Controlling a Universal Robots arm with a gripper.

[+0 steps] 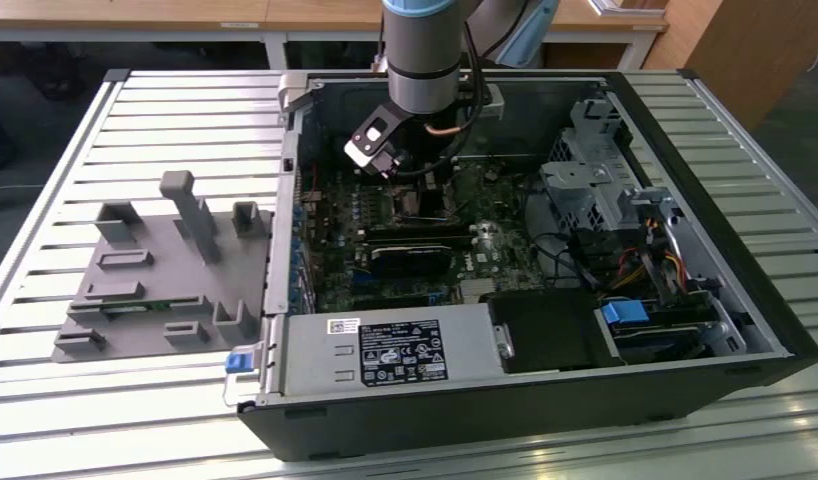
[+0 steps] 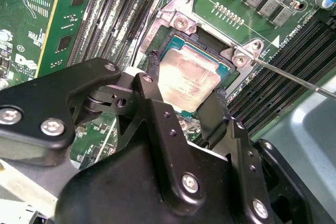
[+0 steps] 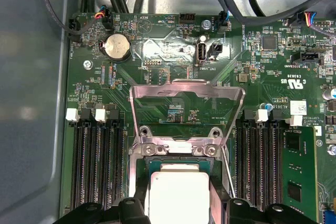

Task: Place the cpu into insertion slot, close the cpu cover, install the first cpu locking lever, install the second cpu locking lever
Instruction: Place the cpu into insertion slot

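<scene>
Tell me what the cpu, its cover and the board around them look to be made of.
The cpu: metal top, pale silvery-beige with a satin finish; it shines softly without mirroring. The cpu cover: thin, bright sheet metal, likely steel; it glares and has bent edges. The board: green lacquered laminate, probably fibreglass, glossy where light strikes it.
</scene>
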